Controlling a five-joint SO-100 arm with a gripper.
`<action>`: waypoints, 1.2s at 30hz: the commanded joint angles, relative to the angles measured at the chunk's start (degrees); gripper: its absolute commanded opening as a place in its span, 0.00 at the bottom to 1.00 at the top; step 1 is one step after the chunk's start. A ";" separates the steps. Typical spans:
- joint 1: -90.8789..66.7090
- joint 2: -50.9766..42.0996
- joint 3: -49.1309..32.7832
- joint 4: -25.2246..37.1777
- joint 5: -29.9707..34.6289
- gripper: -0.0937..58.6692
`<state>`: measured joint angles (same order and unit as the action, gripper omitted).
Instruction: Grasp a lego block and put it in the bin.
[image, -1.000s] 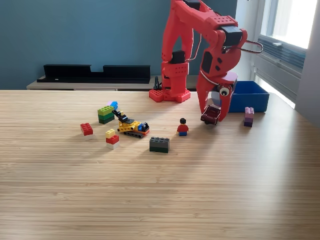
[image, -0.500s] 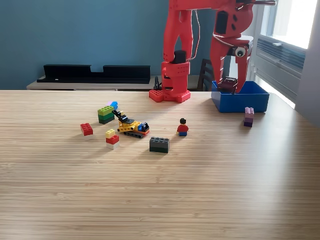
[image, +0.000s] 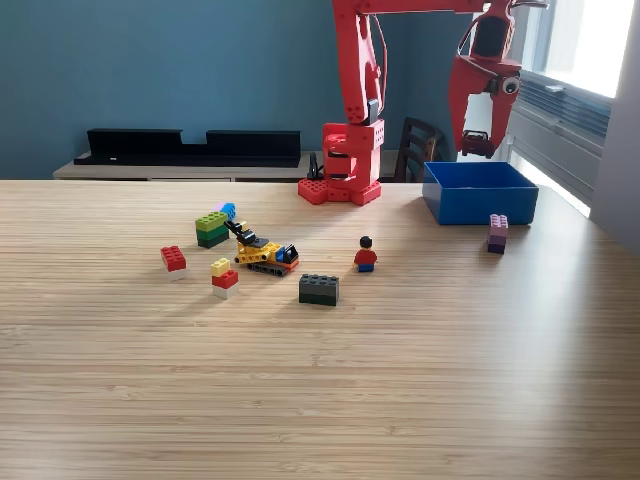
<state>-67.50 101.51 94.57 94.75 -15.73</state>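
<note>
High over the back of the blue bin hangs my red gripper, pointing down. A small dark red lego block sits between its fingertips, well above the bin's rim. Loose lego lies on the wooden table: a purple block just in front of the bin, a dark grey block, a red block, a yellow-red-white stack and a green stack.
A minifigure and a small yellow lego vehicle stand mid-table. The arm's red base is at the table's back edge. A long black tray lies on the shelf behind, and a dark chair stands beside the base.
The gripper rose from table level near the minifigure, carrying the dark red block, and swung back and to the exterior view's right until it hung above the bin.
</note>
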 joint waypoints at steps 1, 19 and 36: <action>-2.20 5.01 0.79 -2.20 0.88 0.00; -6.77 5.01 17.49 -19.42 3.69 0.00; -5.45 5.01 4.83 -12.57 1.93 0.30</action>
<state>-73.65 102.39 107.58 80.07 -13.36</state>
